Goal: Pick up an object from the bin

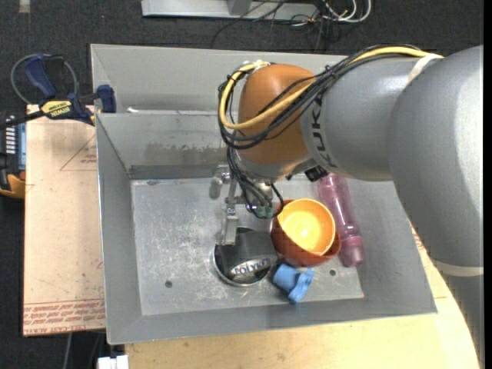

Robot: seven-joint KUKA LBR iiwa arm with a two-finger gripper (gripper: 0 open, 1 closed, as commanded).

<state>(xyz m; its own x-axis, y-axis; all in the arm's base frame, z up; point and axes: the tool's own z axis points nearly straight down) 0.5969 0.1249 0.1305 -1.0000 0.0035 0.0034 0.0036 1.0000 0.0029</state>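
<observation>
Grey robot arm (400, 114), gripper (230, 233) over the round drain (244, 266) front-centre in the grey metal bin (157, 229), its spread impossible to tell; the slick dish might slip against the neighbouring orange plastic cup (306, 231).

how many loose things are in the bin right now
4: a red-brown bowl just right of the gripper, an orange cup inside it, a small blue piece in front of the cup, a pink tube along the right. The arm may hide more.
</observation>
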